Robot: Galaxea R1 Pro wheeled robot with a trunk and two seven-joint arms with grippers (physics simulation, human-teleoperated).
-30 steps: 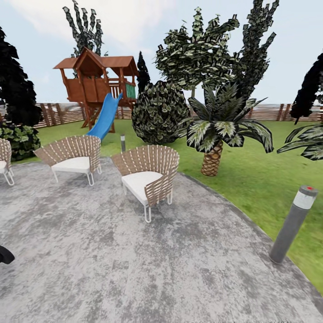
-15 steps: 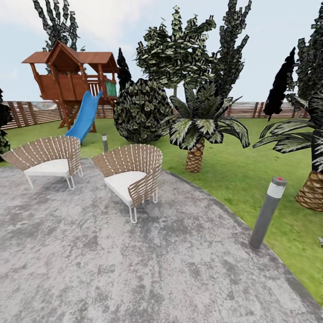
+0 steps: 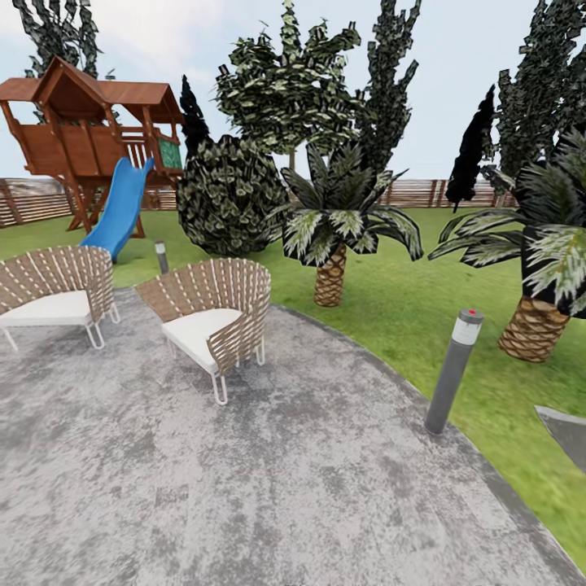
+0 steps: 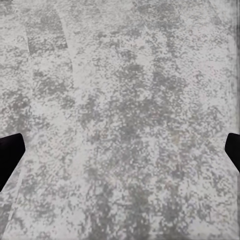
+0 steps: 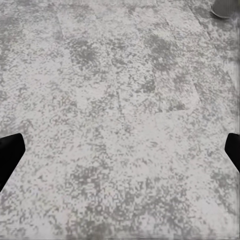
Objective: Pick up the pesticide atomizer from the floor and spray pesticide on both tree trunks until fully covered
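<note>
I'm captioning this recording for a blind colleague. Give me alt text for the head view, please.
A grey paved patio curves against a green lawn, with two woven chairs at left and a grey bollard light at its edge. Behind stand two small palms, a dark bush, a wooden playhouse with a blue slide, and a slatted fence.

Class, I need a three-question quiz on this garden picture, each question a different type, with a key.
1. True or false: the slide on the wooden playhouse is red.
2. How many woven chairs stand on the paved patio?
3. The grey bollard light stands: A) mid-lawn, B) at the patio's edge, C) beside the fence.

Key: 1 false, it is blue. 2 two: the nearer chair and the farther chair. 3 B.
</note>
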